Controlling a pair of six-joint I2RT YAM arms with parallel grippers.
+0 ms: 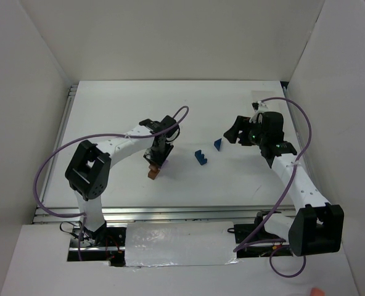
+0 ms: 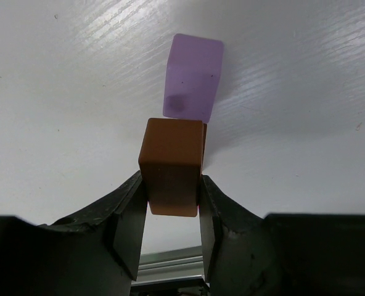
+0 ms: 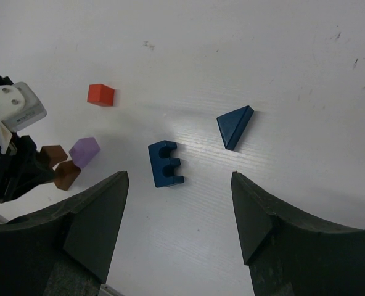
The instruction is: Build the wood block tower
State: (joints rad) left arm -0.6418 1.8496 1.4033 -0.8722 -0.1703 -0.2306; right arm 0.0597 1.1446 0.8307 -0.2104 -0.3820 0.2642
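We take the notched blue block (image 3: 165, 163) as our landmark, lying flat near the middle of the table (image 1: 121, 111). The left gripper (image 2: 172, 185) is well off to the left-arm side of it, its two fingers pinching a brown block (image 2: 172, 166) by its opposite flat faces. The purple block (image 2: 193, 77) lies just beyond that brown one, on the landmark's left-arm side too. A second brown piece (image 3: 53, 153) sits close against the gripper there (we cannot tell whether the two browns touch). The red block (image 3: 101, 94) is farther from the arm bases than the landmark and apart from the rest. The blue wedge (image 3: 235, 125) lies near the landmark on its right-arm side. The right gripper (image 1: 232, 133) hovers beyond the wedge with its fingers spread wide and nothing between them.

We judge these pieces to be light, rigid painted wood. They are not fragile, but they look smooth enough to slide or twist under an off-centre squeeze. The safest hold is on two parallel faces, low enough to keep the piece square. The wedge is best taken by its flat triangular sides, and the notched block across its solid back and not by its prongs.

As for containers, we see none in these views, and every block lies loose on the table or in the fingers.
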